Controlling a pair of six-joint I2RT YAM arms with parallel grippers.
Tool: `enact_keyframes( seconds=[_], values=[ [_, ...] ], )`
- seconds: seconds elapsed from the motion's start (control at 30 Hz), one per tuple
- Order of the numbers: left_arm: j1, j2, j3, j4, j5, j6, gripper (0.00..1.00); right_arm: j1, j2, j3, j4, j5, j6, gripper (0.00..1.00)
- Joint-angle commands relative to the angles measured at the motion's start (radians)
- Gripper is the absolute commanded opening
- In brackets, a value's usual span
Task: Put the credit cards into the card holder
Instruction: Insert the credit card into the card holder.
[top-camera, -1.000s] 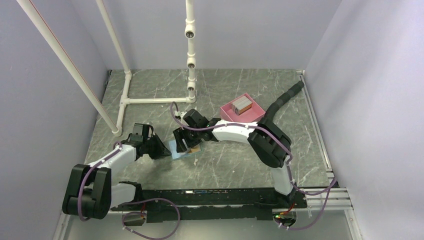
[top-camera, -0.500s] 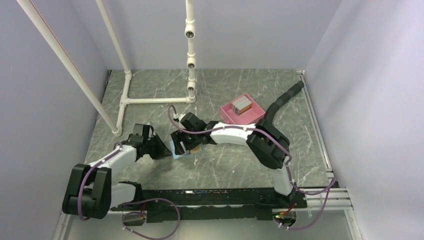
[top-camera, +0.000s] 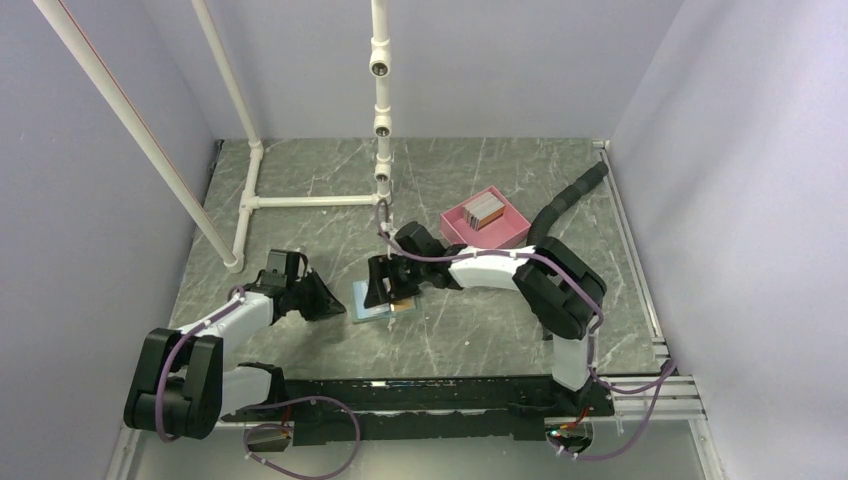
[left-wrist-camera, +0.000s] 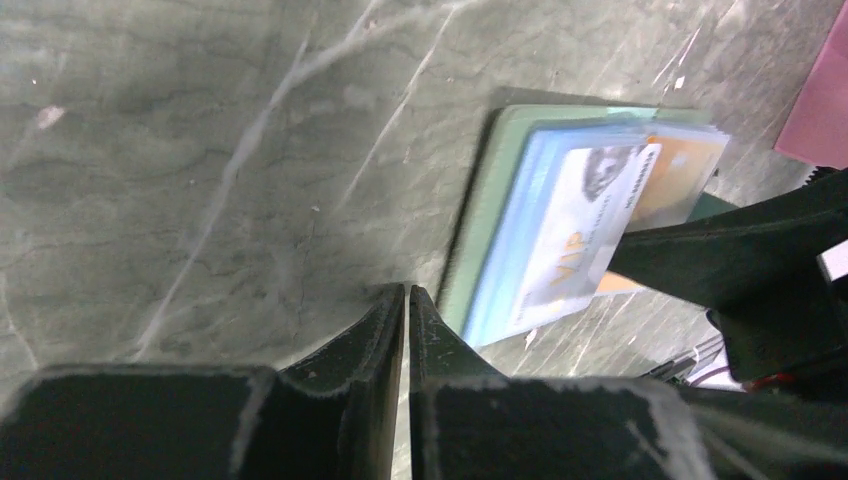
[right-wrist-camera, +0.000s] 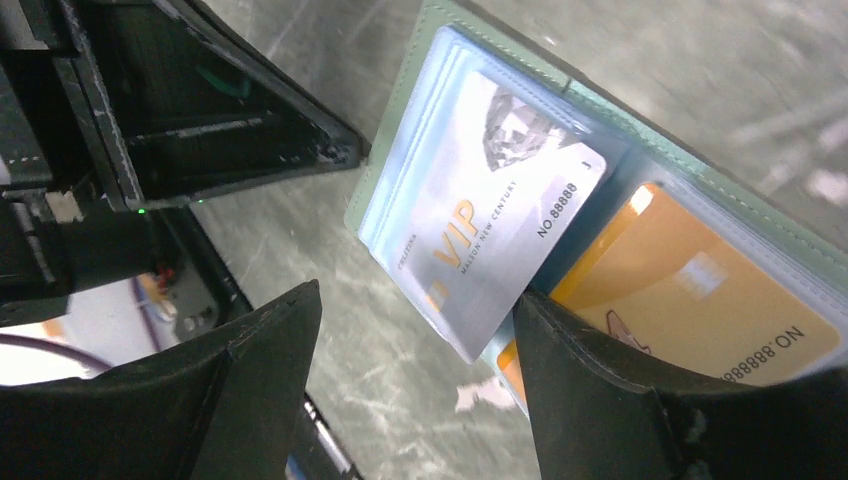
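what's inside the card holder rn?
The open card holder holds a silver VIP card, sticking partly out, and an orange card in a clear sleeve. A finger of the right gripper covers the orange card's corner. Any cards beneath are hidden.

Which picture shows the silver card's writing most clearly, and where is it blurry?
Right wrist view: the silver card is sharp, VIP and its number readable, with pale glare on the clear sleeve of the wallet. Left wrist view: that card looks smeared, small print unreadable. Top view: too small to read.
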Motion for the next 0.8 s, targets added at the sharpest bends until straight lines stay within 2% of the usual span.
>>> enact_keyframes(
  seconds=[0.0,0.07,0.3,0.4,0.43,0.53,0.6,0.77],
  values=[
    [0.001,-0.017,-0.015,-0.014,0.003,0.001,0.13,-0.037,-0.048,-0.024,0.021,-0.055,0.098,0.72],
    [0.001,-0.014,-0.016,-0.009,0.011,0.0,0.13,-0.036,-0.052,-0.01,-0.032,-0.002,0.085,0.68],
    [0.001,0.005,-0.016,0.037,0.08,-0.006,0.16,0.005,-0.04,0.053,-0.201,0.178,-0.007,0.66],
    [0.001,0.03,-0.014,0.061,0.101,-0.007,0.15,0.027,-0.006,0.076,-0.199,0.185,-0.017,0.53],
    [0.001,0.041,-0.013,0.073,0.111,-0.008,0.15,0.043,0.012,0.092,-0.197,0.185,-0.023,0.52],
    [0.001,0.071,-0.018,0.114,0.143,-0.021,0.14,0.067,0.042,0.126,-0.153,0.126,-0.023,0.51],
    [0.0,0.075,-0.017,0.112,0.153,-0.026,0.13,0.062,0.03,0.124,-0.154,0.147,-0.017,0.51],
    [0.001,-0.008,0.005,-0.004,0.064,0.012,0.15,0.015,-0.047,0.05,-0.163,0.166,-0.028,0.55]
  ],
)
